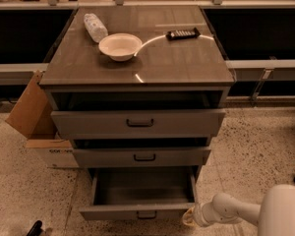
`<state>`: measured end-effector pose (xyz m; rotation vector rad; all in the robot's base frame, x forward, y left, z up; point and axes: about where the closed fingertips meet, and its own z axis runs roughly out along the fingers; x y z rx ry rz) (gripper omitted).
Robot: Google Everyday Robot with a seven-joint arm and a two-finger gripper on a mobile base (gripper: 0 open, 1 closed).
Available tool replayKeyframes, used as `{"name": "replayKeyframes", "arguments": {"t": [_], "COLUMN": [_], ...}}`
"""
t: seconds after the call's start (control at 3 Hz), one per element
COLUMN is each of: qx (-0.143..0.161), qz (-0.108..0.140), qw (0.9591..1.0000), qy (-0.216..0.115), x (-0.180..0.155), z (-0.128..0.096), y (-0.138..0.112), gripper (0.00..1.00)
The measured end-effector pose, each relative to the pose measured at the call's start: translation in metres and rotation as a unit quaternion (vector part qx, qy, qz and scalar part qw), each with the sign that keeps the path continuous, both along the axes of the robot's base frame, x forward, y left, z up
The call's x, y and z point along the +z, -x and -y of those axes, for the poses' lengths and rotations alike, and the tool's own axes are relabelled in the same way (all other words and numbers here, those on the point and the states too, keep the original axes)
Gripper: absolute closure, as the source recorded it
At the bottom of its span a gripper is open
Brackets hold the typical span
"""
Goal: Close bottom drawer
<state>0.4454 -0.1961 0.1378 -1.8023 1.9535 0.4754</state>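
Bottom drawer (142, 195) pulled far out at the foot of the desk (177, 65), grey inside in plain sight, small dark handle at the centre of its front. Gripper (189, 216) low, just beside the drawer's right front corner, contact not clear, on a white arm (236, 211) reaching in from the lower right. Above, middle drawer (142, 156) and top drawer (137, 123) each out a little. On the desk: white bowl (120, 45), plastic bottle (95, 27) lying just behind it, dark wrapped bar (183, 33) to the right. Cardboard box (32, 107) at the left.
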Motion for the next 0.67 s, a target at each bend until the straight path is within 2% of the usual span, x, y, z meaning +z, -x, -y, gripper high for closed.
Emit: {"name": "replayKeyframes", "arguments": {"t": [0.67], "qx": [-0.02], "qz": [0.055], "qw": [0.9983], "qy": [-0.008], "x": [0.0], "z": [-0.002], "y": [-0.051], "gripper": [1.0]}}
